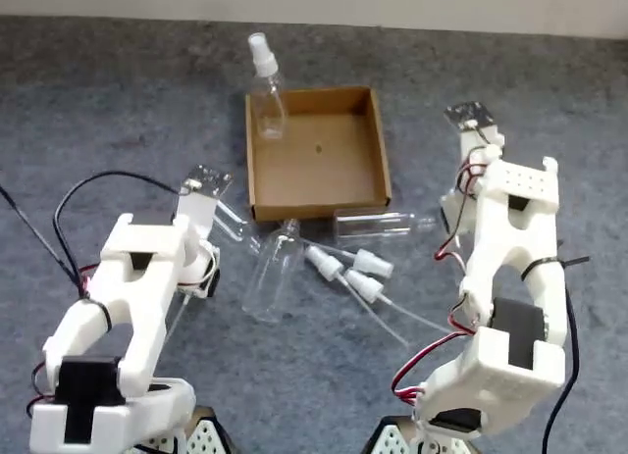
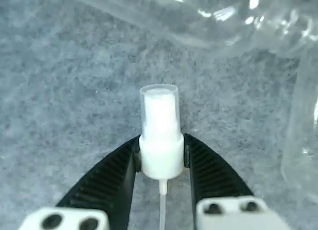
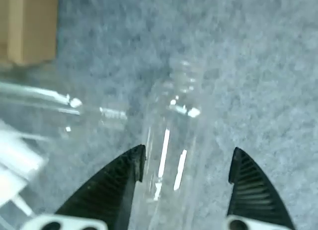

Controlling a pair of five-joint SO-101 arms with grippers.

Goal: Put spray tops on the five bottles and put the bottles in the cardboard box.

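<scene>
Your left hand (image 2: 160, 146) is pinching a spray top (image 2: 160, 125) by its collar, with the thin dip tube running back between the fingers. That tube could snag on the neck of the uncapped bottle (image 1: 273, 273) lying close by on the counter (image 1: 118, 101) and bend rather than slide in. The round collar could also twist in so narrow a grip. Loose spray tops (image 1: 326, 264) lie near and are easily swept aside. Your right hand (image 3: 189, 158) is spread to either side of a lying clear bottle (image 3: 174, 135), near the cardboard box (image 1: 319, 212). If it closes off-centre, the bottle could roll or shoot out.
</scene>
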